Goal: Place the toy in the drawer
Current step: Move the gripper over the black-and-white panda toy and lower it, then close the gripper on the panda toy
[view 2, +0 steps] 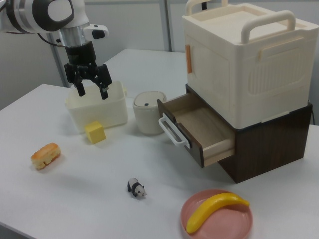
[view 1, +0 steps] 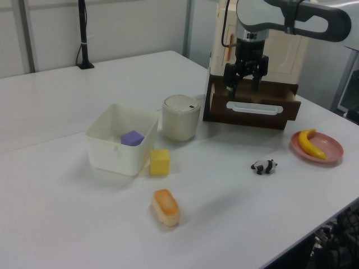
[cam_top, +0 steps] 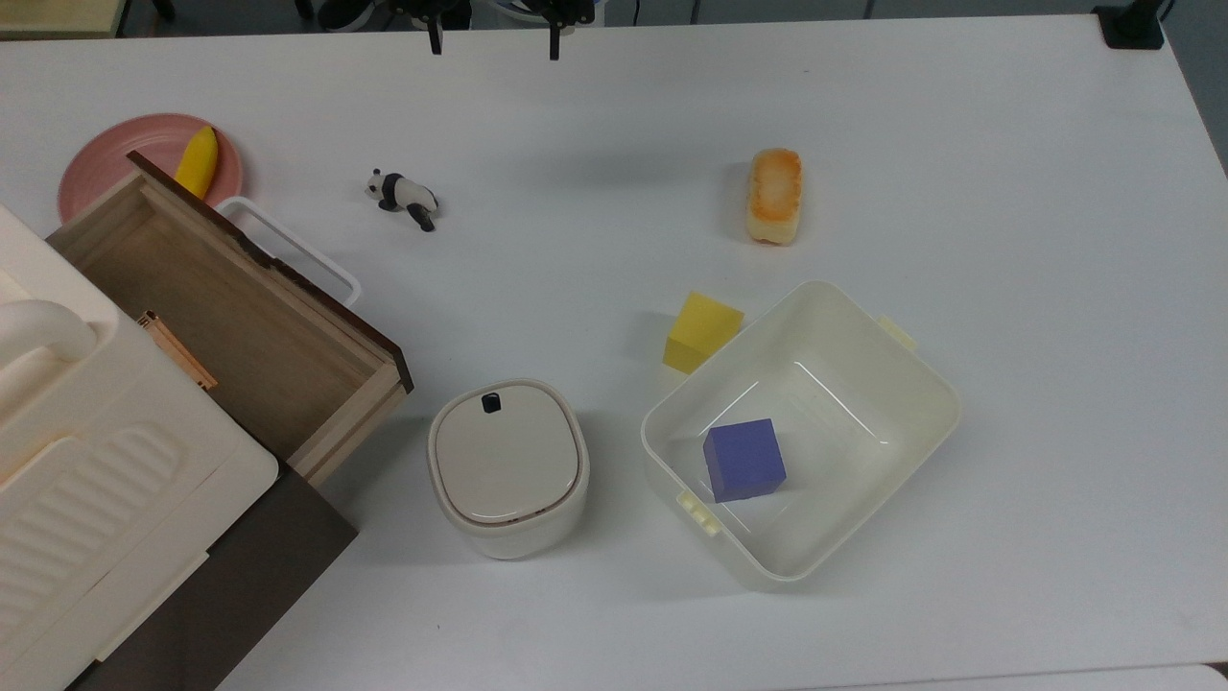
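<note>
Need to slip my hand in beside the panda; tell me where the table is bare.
Bare all around the toy, towards the bread and up to the claw. Crowded between lidded pot, yellow cube and bin, and by the drawer.

- White table (cam_top: 1007, 144), wide, bare toward 3 o'clock in the top view.
- At 9 o'clock: dark brown cabinet (cam_top: 259, 576), drawer (cam_top: 230, 317) pulled open.
- At 10 o'clock: pink plate (cam_top: 106, 163); just beyond, panda toy (cam_top: 403, 195), on its feet.
- At 1 o'clock: bread roll (cam_top: 774, 195).
- Near centre: yellow cube (cam_top: 702, 331), touching cream bin (cam_top: 921, 384).
- At 7 o'clock: lidded cream pot (cam_top: 507, 467).
</note>
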You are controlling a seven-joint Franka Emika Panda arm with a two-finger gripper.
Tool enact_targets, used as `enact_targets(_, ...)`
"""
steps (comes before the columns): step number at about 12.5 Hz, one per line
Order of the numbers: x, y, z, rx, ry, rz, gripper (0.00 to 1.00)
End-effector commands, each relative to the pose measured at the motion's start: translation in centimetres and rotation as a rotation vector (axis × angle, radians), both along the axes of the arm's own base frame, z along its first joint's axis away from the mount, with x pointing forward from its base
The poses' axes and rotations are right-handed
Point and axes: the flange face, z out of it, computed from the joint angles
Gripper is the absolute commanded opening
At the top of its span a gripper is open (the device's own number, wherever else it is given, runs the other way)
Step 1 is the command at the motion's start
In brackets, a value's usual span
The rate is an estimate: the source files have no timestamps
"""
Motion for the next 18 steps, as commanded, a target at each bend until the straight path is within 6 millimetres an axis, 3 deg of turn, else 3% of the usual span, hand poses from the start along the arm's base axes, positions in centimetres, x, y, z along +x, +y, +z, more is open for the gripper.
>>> enact_targets(1,0.4,-0.6,-0.7,-0.004,0.037,0.049,1.00)
enact_targets(8,-1.2,-5.9,-6.8,0.036,0.150,0.421,1.00)
enact_targets(12,-2.8,-11.0,-14.3,0.049,0.175,0.690,1.00)
enact_targets(15,-2.9,-11.9,-20.0,-0.018,0.179,0.756,1.00)
enact_targets(18,-2.3,-12.4,-23.2,-0.022,0.216,0.771,0.94)
